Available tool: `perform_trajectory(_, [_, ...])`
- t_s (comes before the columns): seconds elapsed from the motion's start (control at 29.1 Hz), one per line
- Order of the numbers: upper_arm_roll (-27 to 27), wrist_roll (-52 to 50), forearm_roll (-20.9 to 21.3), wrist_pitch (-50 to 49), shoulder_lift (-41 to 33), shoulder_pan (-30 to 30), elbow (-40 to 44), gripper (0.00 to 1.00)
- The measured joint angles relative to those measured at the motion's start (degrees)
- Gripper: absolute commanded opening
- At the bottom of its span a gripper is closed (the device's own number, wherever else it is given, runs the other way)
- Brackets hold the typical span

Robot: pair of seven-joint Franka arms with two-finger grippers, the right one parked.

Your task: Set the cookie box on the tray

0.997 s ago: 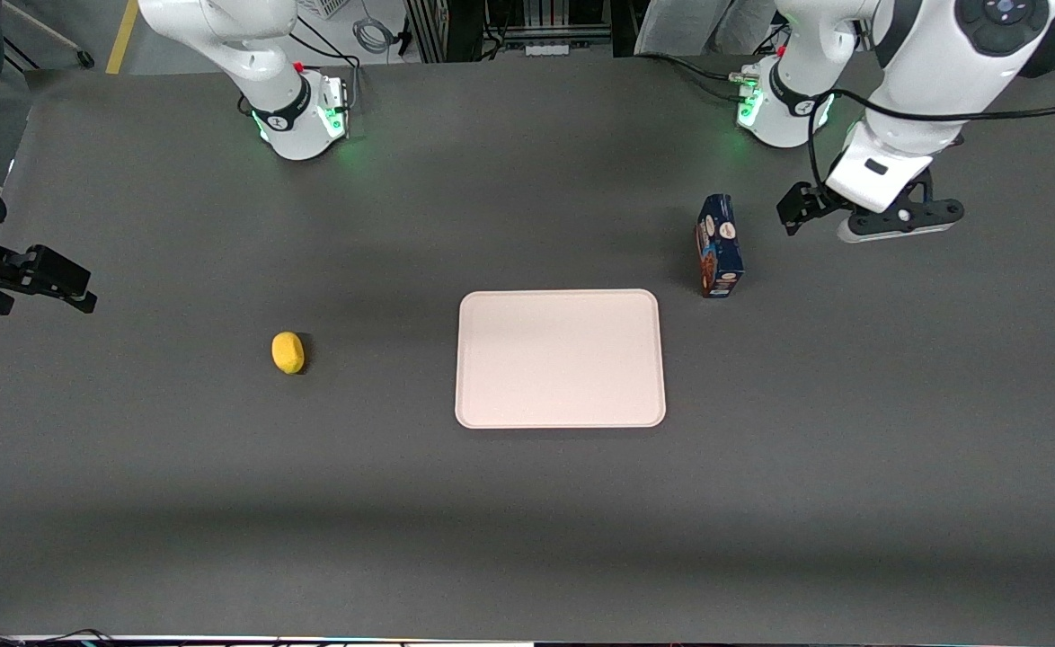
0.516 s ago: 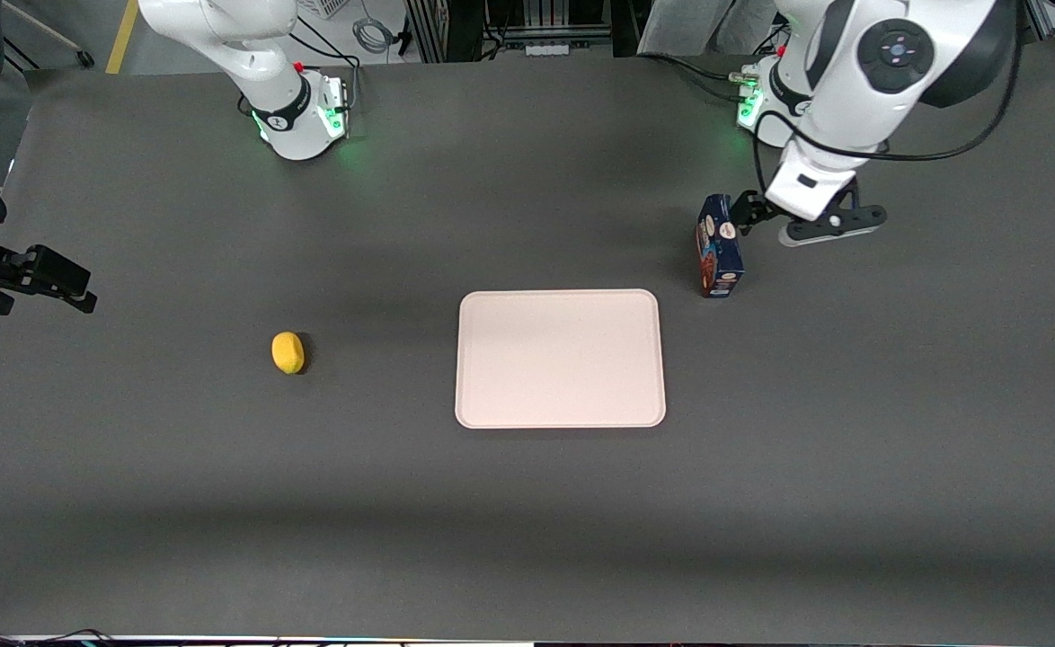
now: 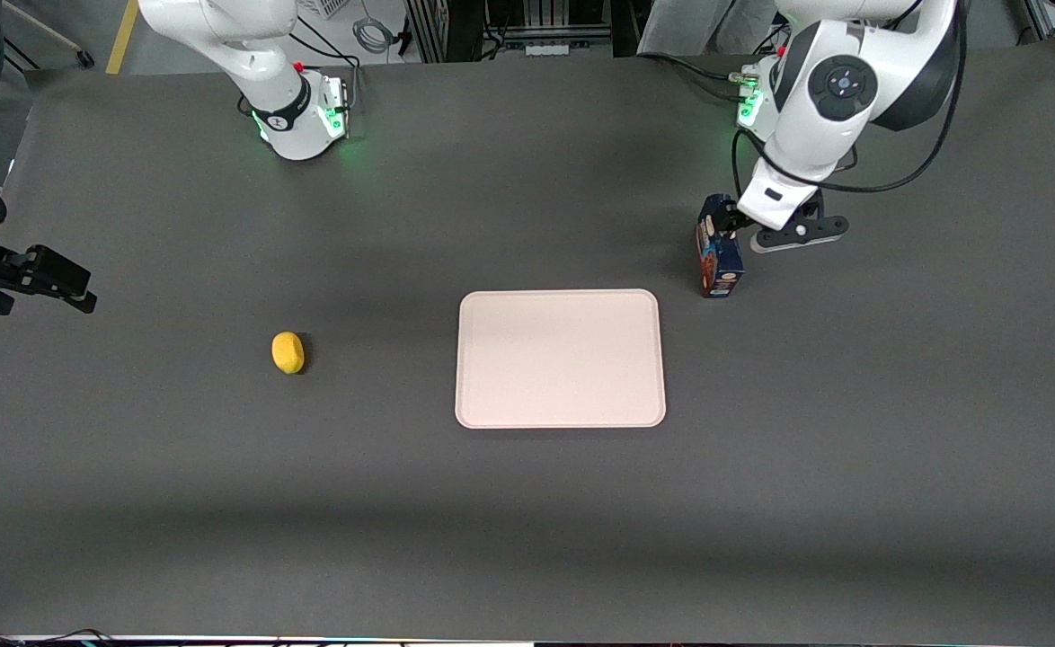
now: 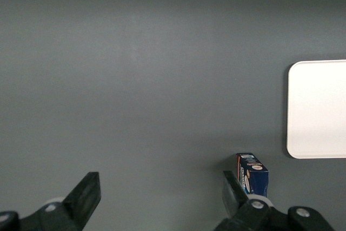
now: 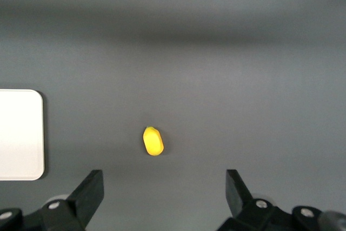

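From the front, a small, narrow, dark navy-blue cardboard cookie box [image 3: 719, 258] with an orange-brown cookie picture stands upright on the dark grey table [image 3: 527, 503], just off one corner of a large, flat, pale cream-pink tray [image 3: 560, 358] with rounded corners, on the side farther from the camera and toward my working end. My gripper [image 3: 736, 226] hovers above the box's upper end, angled down over it, which I judge is my line-up for a grasp. A small yellow lump [image 3: 288, 351] lies well apart, toward the parked arm's end.

From my wrist camera, my gripper [image 4: 162, 198] is spread wide and holds nothing; one dark fingertip [image 4: 233, 190] sits just beside the cookie box [image 4: 253, 173], so the box is not yet between the jaws. The tray [image 4: 319, 109] lies bare near the box, ready to receive it

From the parked arm's wrist, only the yellow lump [image 5: 153, 141] and a tray [image 5: 20, 133] corner show
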Motion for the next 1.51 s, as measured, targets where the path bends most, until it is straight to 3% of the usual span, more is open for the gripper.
perform_trajectory(0.28, [1.75,2.43,-0.06,-10.78,-0.1,0.03,11.86,0.1])
perform_trajectory(0.62, [1.25,-1.33,-2.1,-11.96,0.96,0.03,15.64,0.1])
perform_trajectory(0.79, [-2.49,-8.26,-3.42,-10.9,3.81,0.04,18.27,0.1])
perform_trajectory(1.07, [-11.78,-18.9,-2.98,-0.88,10.26,-0.13,18.74,0.11])
perform_trajectory(1.27, [-14.88,-21.43,2.57,6.91,16.18,-0.31,16.62,0.11])
perform_trajectory(1.51, [-15.28,-26.24,13.23,16.62,23.62,-0.41,12.61,0.11])
